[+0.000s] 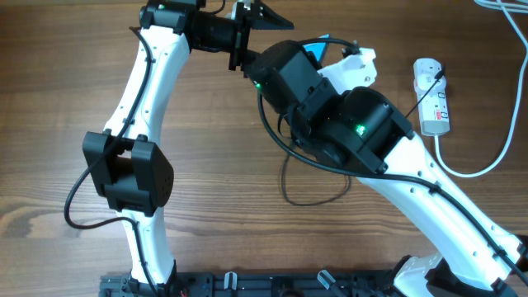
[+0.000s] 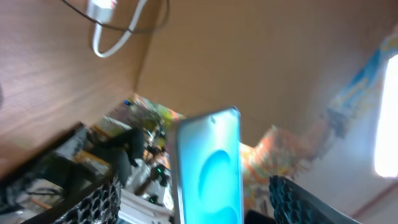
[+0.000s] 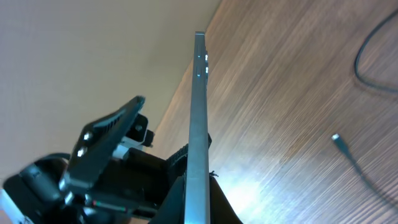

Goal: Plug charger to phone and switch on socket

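Observation:
My right gripper is shut on the phone, which shows edge-on above the table. In the left wrist view the phone's cyan screen stands between the spread fingers of my open left gripper, with gaps on both sides. From overhead only a cyan corner of the phone shows, between the left gripper and the right gripper. The charger cable loops on the table under the right arm. Its connector tip lies free on the wood. The white socket lies at the right.
The socket's thick white lead curves along the right edge. A thin black cable runs from the socket towards the right arm. The socket and its lead also show in the left wrist view. Both arms crowd the table's top centre.

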Available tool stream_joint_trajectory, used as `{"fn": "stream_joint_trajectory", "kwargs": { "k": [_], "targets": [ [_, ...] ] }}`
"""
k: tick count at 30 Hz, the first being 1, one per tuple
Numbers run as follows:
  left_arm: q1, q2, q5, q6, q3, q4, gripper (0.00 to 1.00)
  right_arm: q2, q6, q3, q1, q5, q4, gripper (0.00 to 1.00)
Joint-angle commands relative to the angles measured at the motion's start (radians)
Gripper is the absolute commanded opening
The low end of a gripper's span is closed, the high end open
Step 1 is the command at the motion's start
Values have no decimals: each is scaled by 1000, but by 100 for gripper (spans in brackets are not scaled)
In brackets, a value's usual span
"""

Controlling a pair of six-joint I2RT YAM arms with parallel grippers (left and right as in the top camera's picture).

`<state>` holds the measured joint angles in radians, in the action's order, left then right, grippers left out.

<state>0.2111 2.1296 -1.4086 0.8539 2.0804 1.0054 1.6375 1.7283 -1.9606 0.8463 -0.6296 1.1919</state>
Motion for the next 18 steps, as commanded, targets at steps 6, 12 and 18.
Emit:
{"fn": "stream_joint_trajectory", "kwargs": {
  "k": [6,12,18],
  "targets": [
    [0,-37,-169,19,2,1,59,-26,131,-21,3,12,-49,4],
    [0,-37,-169,19,2,2,50,-26,129,-21,2,25,-101,4],
    [1,-37,-169,18,2,39,50,-25,26,-21,-34,87,-163,4]
  ]
}}
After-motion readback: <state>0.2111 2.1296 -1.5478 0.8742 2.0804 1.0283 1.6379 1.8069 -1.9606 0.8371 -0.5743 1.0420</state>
